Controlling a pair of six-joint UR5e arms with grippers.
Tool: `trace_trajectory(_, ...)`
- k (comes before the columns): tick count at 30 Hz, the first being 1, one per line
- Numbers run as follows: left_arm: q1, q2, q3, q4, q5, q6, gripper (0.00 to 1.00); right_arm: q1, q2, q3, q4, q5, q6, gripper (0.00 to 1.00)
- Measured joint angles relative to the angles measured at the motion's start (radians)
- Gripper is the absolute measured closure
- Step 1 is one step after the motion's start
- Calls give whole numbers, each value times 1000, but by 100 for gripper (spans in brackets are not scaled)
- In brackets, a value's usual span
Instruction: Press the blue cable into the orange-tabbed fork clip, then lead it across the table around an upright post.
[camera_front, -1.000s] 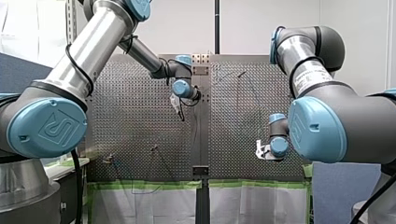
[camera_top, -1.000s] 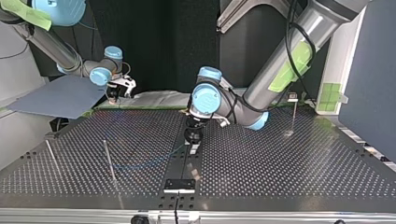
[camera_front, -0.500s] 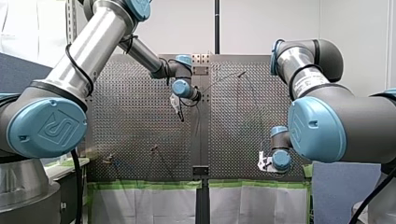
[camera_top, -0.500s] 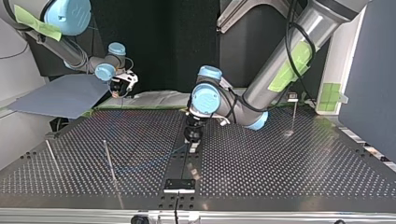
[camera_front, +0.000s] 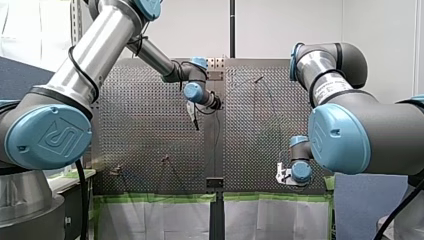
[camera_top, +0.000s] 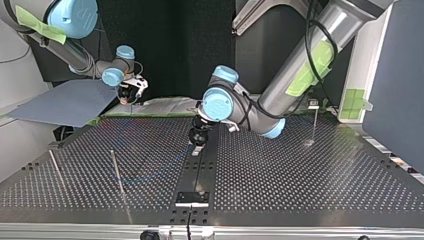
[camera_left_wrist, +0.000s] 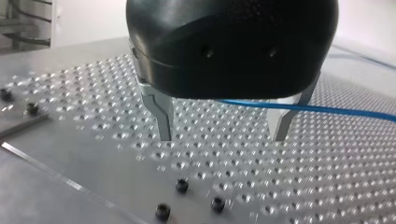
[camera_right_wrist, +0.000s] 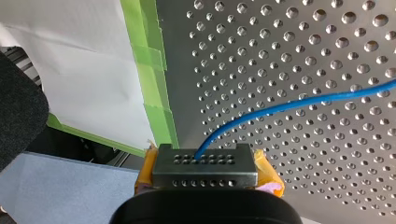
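My left hand (camera_left_wrist: 223, 137) gapes wide — my right hand (camera_right_wrist: 205, 161) is clamped.

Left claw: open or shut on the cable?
Open. In the left wrist view the left claw has its two metal fingers wide apart, table showing between the tips; the blue cable crosses near their roots, unpinched.

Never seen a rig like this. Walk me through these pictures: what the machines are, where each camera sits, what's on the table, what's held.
These are two robot arms working at a metal table full of holes. One picture is taken from behind the arms and one faces them from across the table. The other two come from cameras on the arms' wrists. Thin upright posts stand on the table, and a blue cable runs over it. My right pincer, with yellow pads, is shut on the cable. My left pincer has metal fingers that stand open, low over the table. The cable runs by them unclamped.
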Motion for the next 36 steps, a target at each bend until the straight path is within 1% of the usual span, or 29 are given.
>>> trace_trajectory(5,-9,34,0,-42,42,15,0,0,0,0,0,-2,0,100)
trace_trajectory(10,-19,70,0,-73,88,-4,0,0,0,0,0,-3,0,100)
trace_trajectory(15,-31,79,0,-86,133,-15,0,0,0,0,0,-4,1,100)
trace_trajectory(19,-38,88,0,-88,165,-13,0,0,0,0,0,-4,2,100)
trace_trajectory(22,-43,106,0,-86,192,-19,0,0,0,0,0,-4,2,100)
trace_trajectory(30,-52,150,0,-45,257,-70,0,1,0,0,0,-6,0,100)
trace_trajectory(32,-57,153,0,-40,265,-85,0,1,0,0,0,-6,0,100)
trace_trajectory(36,-70,154,4,-35,258,-121,0,1,0,0,0,-6,0,100)
